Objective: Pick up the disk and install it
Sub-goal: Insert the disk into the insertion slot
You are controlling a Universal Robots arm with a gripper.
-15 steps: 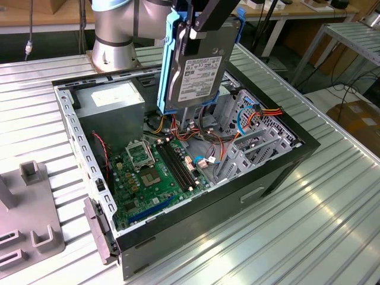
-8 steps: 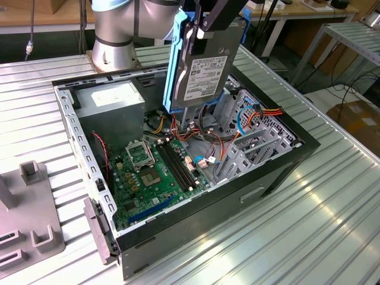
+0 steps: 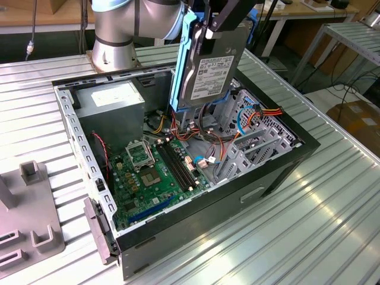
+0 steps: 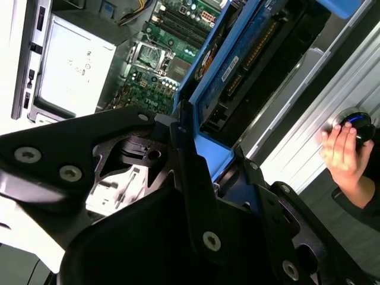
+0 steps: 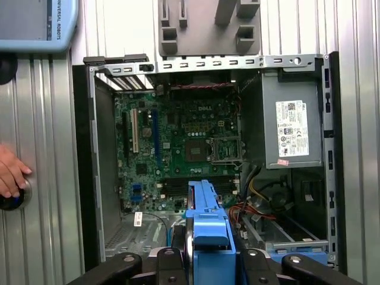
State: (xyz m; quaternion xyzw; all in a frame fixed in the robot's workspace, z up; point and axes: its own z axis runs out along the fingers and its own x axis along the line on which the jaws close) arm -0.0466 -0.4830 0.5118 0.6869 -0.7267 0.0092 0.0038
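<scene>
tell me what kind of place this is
Probably a robotics lab or workshop: an open computer case sits on a ribbed metal table, the gripper holds the disk above it, and workbenches stand behind.

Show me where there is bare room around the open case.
Bare: the ribbed table on the exterior view's right of the case, and the strip between case and grey fixture. Crowded: cables beneath the held disk.

Ribbed metal table (image 3: pixel 320 219) carried open computer case (image 3: pixel 267 178) at centre. Grey slotted fixture (image 3: pixel 35 231) sat on table at exterior view's left, just beside case. Arm base (image 3: pixel 116 41) stood at far edge. Person's hand (image 5: pixel 10 172) rested on round black knob (image 5: pixel 12 200) on table.
</scene>
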